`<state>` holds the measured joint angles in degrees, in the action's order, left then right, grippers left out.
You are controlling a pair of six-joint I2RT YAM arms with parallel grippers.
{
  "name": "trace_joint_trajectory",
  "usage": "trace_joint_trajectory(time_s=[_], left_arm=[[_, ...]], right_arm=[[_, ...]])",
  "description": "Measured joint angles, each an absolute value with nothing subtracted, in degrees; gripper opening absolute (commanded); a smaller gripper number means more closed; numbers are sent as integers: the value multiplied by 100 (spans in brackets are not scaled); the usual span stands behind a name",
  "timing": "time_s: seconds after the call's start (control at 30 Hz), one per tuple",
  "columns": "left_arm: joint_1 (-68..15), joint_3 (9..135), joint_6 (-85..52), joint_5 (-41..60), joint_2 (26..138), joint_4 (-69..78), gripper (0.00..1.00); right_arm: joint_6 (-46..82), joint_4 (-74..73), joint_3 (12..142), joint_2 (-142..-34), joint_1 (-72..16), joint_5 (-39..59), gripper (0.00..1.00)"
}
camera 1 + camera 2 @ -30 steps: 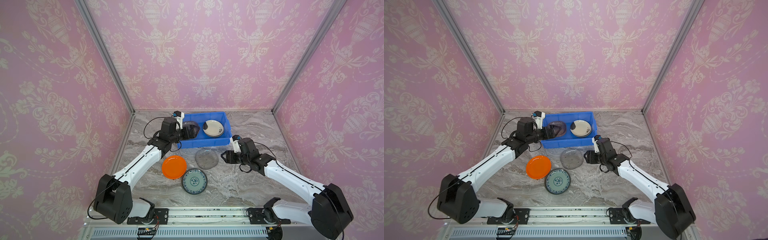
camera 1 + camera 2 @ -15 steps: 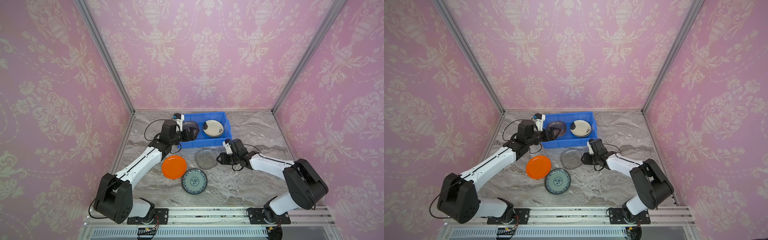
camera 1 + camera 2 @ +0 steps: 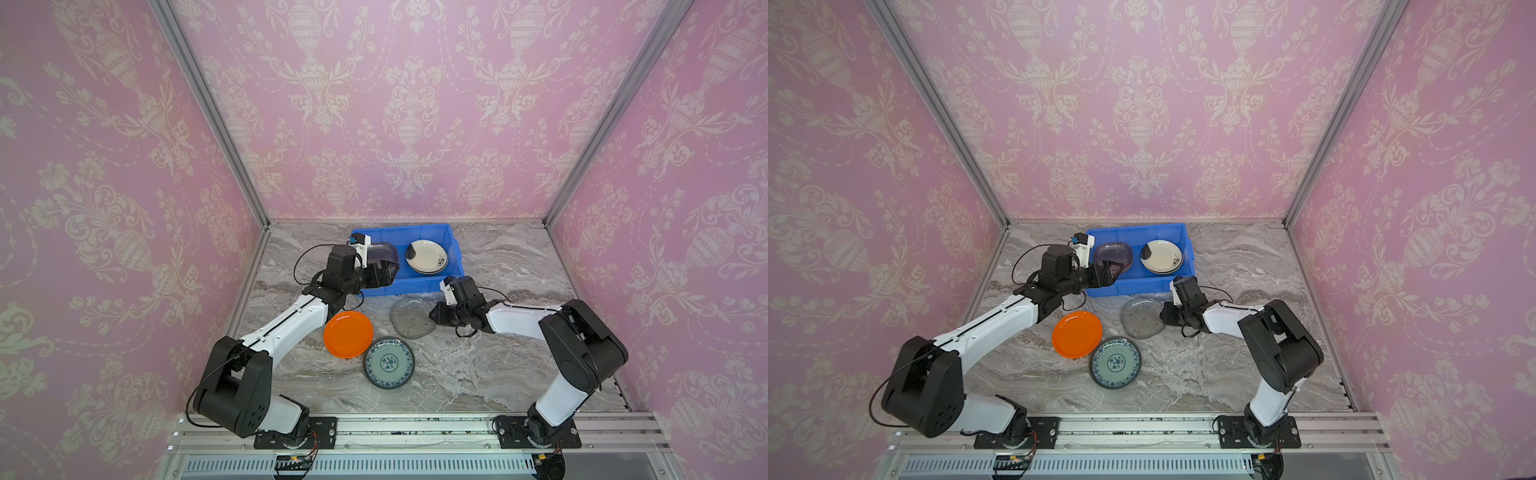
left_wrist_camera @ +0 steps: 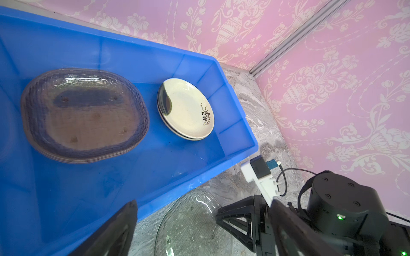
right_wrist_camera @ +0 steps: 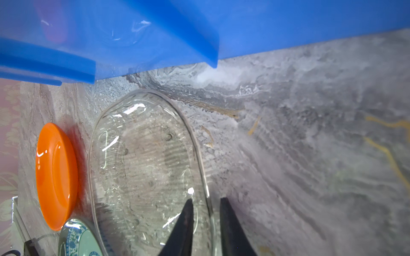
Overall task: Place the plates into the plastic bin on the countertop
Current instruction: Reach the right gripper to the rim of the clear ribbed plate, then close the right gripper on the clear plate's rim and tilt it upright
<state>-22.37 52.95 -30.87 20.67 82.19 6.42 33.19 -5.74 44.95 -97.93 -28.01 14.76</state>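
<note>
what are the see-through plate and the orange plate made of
See-through plate: likely clear glass with a ribbed, glossy surface; the countertop shows through it and highlights glint. Orange plate: probably plastic or melamine, glossy; opaque even colour with a soft sheen.

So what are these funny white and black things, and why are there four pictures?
They are two robot arms putting plates into the bin. Two pictures look down from above; two come from cameras on the arms' wrists. On the counter lie a clear plate, an orange plate and a patterned plate. In the bin sit cream plates and dark glass plates. The left fingers hang open by the bin's edge, holding nothing. The right fingers sit either side of the clear plate's rim; I can't tell if they pinch it yet.
</note>
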Motion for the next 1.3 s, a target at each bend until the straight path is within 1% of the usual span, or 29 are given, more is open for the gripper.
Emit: trace_joint_trajectory(time_s=[0.2,0.23,0.27,0.37,0.47,0.67,0.83,1.0,1.2,1.3], left_arm=[[-2237,5275,-3041,2067,8219,639,95],[-2237,5275,-3035,2067,8219,639,95],[-2237,5275,-3026,2069,8219,639,95],[-2237,5264,-3022,2069,8219,644,95],[-2237,5253,-3022,2091,8230,657,94],[-2237,5253,-3026,2220,8274,659,93],[-2237,5253,-3074,2355,8272,655,92],[-2237,5234,-3310,2626,8267,687,86],[-2237,4925,-3701,2867,8187,967,72],[-2237,4801,-3865,2971,8184,1135,69]], right_arm=[[3345,-532,4495,-9810,-2801,1474,11],[3345,-528,4495,-9808,-2801,1474,9],[3358,-521,4495,-9800,-2799,1476,4],[3350,-405,4493,-9686,-2799,1448,0],[3347,-211,4475,-9509,-2783,1409,0],[3350,401,4213,-8576,-2751,1415,0],[3345,1354,4322,-7583,-2738,1372,0],[3376,2073,4866,-7284,-2628,1142,0],[3660,2034,5105,-7301,-2399,910,0],[3771,1916,5234,-7419,-2370,825,0]])
